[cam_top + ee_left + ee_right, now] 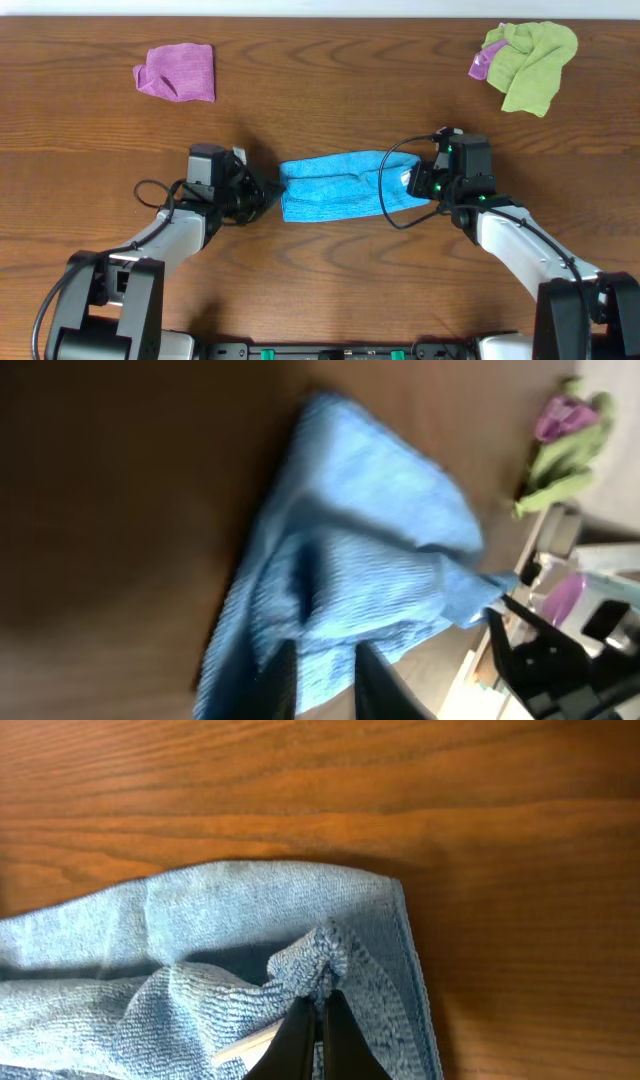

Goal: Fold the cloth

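While R end effector (318, 1008) pinches cloth (335, 185) shut, L end effector (325, 665) slightly parted astride cloth edge

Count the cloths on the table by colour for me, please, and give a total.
sky-blue cloth: 1
purple cloth, plus smaller purple cloth tucked against the green one: 2
lime-green cloth: 1
Total: 4
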Controlling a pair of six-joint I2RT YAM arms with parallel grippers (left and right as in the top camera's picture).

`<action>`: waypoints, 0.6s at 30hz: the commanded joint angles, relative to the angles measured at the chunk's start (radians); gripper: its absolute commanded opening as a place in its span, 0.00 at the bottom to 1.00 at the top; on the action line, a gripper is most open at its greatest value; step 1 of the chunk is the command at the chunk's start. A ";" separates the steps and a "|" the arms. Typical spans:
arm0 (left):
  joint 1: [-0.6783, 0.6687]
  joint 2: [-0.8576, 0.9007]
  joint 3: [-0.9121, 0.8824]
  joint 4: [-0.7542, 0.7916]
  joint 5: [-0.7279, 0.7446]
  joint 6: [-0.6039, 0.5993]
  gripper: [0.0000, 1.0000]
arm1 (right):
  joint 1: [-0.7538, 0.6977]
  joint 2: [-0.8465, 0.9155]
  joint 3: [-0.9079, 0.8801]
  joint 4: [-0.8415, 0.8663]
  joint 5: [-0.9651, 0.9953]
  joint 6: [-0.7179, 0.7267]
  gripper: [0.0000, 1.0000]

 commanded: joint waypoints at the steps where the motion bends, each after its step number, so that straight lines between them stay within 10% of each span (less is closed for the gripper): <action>1: -0.001 -0.004 0.012 -0.009 -0.005 0.032 0.28 | 0.008 0.005 0.018 -0.006 0.005 0.014 0.01; 7: -0.007 -0.004 0.012 -0.008 -0.058 0.016 0.49 | 0.008 0.005 0.018 -0.008 0.005 0.014 0.01; 18: -0.074 -0.004 0.012 0.052 -0.135 -0.044 0.51 | 0.008 0.005 0.018 -0.008 0.005 0.014 0.01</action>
